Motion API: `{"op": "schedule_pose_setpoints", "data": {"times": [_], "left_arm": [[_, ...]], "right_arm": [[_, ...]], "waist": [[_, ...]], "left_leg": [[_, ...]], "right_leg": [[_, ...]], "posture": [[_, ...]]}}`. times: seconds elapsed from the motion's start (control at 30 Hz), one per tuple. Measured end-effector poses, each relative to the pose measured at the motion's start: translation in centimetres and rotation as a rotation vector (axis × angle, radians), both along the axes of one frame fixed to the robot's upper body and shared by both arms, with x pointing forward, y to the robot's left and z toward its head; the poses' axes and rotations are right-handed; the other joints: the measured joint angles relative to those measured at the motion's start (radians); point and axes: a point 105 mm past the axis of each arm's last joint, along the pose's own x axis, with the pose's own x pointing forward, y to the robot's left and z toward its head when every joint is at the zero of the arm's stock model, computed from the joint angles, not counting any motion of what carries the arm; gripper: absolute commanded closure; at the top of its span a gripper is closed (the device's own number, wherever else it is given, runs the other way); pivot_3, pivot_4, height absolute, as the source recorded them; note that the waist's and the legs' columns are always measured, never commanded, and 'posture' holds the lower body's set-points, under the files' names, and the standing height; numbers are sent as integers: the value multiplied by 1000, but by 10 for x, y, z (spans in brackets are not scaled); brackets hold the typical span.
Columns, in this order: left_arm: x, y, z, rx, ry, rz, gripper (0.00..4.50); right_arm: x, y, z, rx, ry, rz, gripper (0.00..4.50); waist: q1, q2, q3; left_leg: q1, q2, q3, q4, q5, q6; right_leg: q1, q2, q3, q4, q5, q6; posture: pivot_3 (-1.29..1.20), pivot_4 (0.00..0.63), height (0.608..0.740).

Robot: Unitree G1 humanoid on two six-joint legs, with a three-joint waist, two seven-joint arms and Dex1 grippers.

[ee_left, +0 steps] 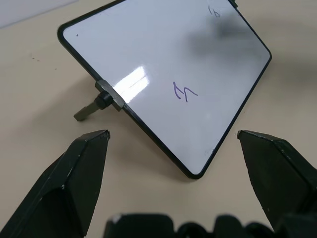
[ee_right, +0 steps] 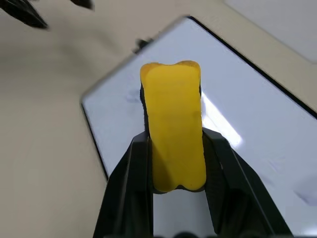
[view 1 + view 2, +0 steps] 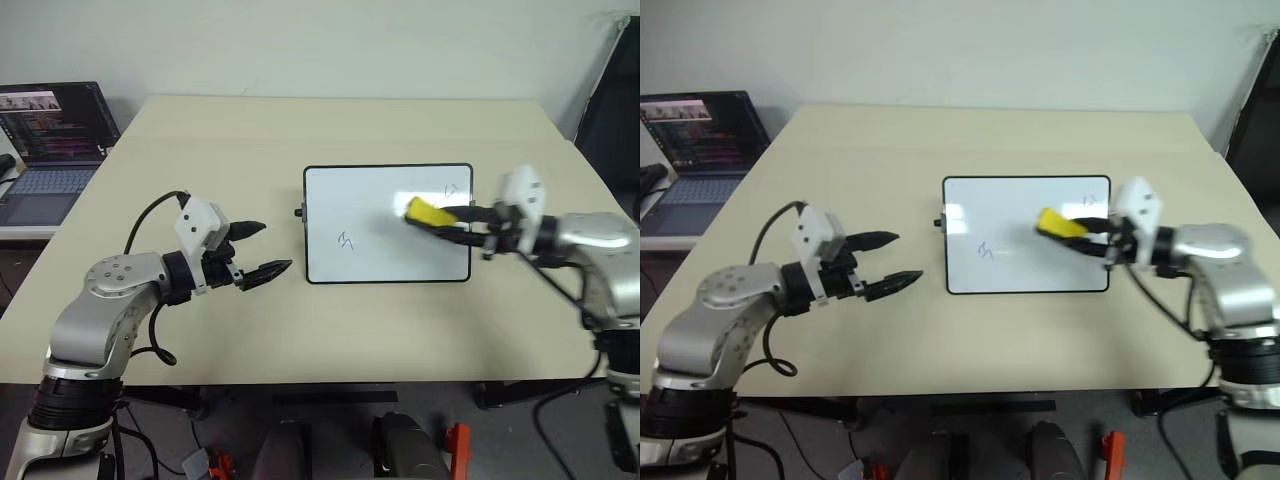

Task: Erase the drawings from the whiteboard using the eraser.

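Observation:
The whiteboard point(image 3: 380, 262) stands tilted in the middle of the table, black-framed, with a small knob on its left side. Two drawings show on it: a small scribble point(image 3: 346, 240) at lower left and another point(image 3: 455, 190) near the top right corner. My right gripper point(image 3: 442, 221) hovers over the board's right half, shut on the yellow eraser point(image 3: 429, 212), which sticks out past the fingertips point(image 2: 173, 124). My left gripper point(image 3: 264, 250) stands open just left of the board, nothing between its fingers, pointing at the board's near left corner point(image 1: 195, 171).
The beige table point(image 3: 250, 130) stretches wide around the board. An open laptop point(image 3: 50, 140) sits on a lower surface off the table's far left. A dark object point(image 3: 612, 100) stands beyond the table's far right corner.

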Motion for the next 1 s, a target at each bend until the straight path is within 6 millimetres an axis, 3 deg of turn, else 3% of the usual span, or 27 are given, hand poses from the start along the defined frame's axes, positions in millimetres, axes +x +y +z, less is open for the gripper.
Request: {"op": "schedule_pose_setpoints", "data": {"times": [0.17, 0.27, 0.37, 0.53, 0.63, 0.87, 1.0], "left_arm": [[0, -2, -2, -2, 6, -7, 0], [-1, -2, -5, 10, 5, -17, 0], [-2, -2, -7, 16, 11, -16, 0], [-4, -1, -11, 16, 22, -16, 0], [-4, -1, -12, 16, 25, -16, 0], [-6, 0, -14, 15, 32, -12, 0], [-6, 0, -14, 15, 33, -12, 0]], "right_arm": [[34, 44, -9, -64, -109, -59, 3522], [43, 62, -27, -110, -116, -58, 3523], [54, 63, -41, -153, -114, -85, 3523], [67, 66, -36, -189, -184, -95, 3523], [65, 67, -44, -223, -189, -65, 3523], [23, 72, -107, -335, -20, 155, 3523], [26, 70, -109, -342, -15, 137, 3523]], "waist": [[2, 0, 0], [6, 0, 0], [12, 0, 0], [10, 0, 0], [9, -1, -2], [9, -1, -3], [9, -1, -3]], "left_leg": [[0, 0, 0, 2, 0, 0], [0, 0, 0, 2, 0, 0], [-1, -1, 0, 2, 0, 0], [2, 0, -1, 3, 0, 0], [3, 0, -1, 4, 0, 0], [13, 0, -4, 9, 0, 0], [17, 0, -4, 11, 2, 3]], "right_leg": [[0, 0, 0, 2, 0, 0], [0, -1, -1, 2, 0, 0], [0, -1, -1, 1, 0, 0], [1, 0, -1, 4, 0, -1], [3, 0, -1, 4, 0, -1], [17, 0, -3, 2, -1, -1], [20, 0, -3, 3, -4, -2]], "posture": [[0, 150, 740], [0, 150, 740], [0, 150, 740], [0, 150, 740], [0, 150, 740], [0, 150, 740], [0, 150, 740]]}}
